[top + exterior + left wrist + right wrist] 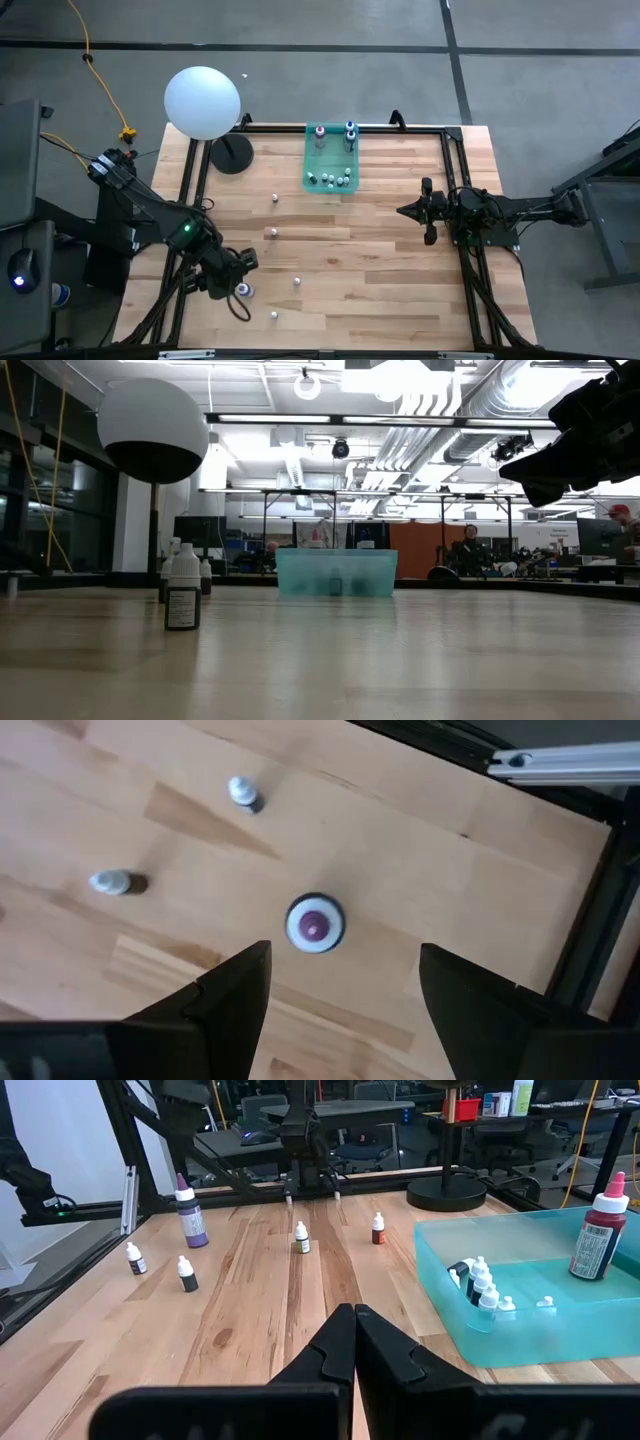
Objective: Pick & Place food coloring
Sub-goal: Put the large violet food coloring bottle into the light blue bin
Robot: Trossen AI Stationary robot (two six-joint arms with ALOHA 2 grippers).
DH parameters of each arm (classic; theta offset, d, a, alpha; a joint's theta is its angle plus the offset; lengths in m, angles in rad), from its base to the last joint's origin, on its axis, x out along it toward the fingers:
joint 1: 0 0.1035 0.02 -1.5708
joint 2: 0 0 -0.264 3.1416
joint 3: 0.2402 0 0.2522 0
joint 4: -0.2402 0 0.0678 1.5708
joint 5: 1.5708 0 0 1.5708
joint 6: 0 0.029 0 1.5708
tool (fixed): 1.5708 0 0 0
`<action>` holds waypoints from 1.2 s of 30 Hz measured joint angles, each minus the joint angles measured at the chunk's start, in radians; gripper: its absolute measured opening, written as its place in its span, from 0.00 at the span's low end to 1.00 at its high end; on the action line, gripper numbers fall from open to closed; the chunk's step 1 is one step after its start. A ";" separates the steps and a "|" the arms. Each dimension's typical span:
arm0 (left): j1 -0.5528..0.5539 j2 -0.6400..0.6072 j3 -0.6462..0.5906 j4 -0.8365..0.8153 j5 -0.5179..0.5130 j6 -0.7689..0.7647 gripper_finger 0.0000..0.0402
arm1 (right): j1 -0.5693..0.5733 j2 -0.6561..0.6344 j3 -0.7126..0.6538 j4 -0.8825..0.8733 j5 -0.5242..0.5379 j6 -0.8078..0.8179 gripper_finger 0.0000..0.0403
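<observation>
Several loose bottles dot the pale wooden plank table (pixel 380 290), so the job looks partly done at best. The large white globe lamp on its black round base (pixel 203 101) stands at the far left corner and plays no part.

The translucent teal plastic bin (pixel 330 158) sits near the far edge at mid-table. Inside it are a taller red-bodied bottle (pixel 598 1230), two blue-topped ones (pixel 351 131) and a huddle of small white-capped bottles (pixel 335 179) at the near side (perhaps half a dozen, hard to count).

Still outside: small food coloring bottles at (pixel 274 199), (pixel 273 232), (pixel 297 282) and (pixel 274 315), plus a taller purple-bodied bottle with a white collar and purple tip (pixel 315 923) near the left front corner.

The left gripper (pixel 340 985) hangs right above that purple bottle, fingers spread wide on either side of it, not touching; I judge a descent and grasp is the step in hand.

The right gripper (pixel 352 1335) waits at the right of the table, fingers pressed together and empty.
</observation>
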 joint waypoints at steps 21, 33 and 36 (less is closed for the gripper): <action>-0.069 0.150 0.000 0.079 -0.123 0.103 0.62 | 0.000 0.000 0.000 0.000 0.000 0.000 0.00; -0.068 0.175 -0.079 0.182 -0.117 0.105 0.62 | 0.000 0.000 0.000 0.000 0.000 0.000 0.00; -0.068 0.175 -0.081 0.167 -0.123 0.103 0.62 | 0.000 0.000 0.000 0.000 0.000 0.000 0.00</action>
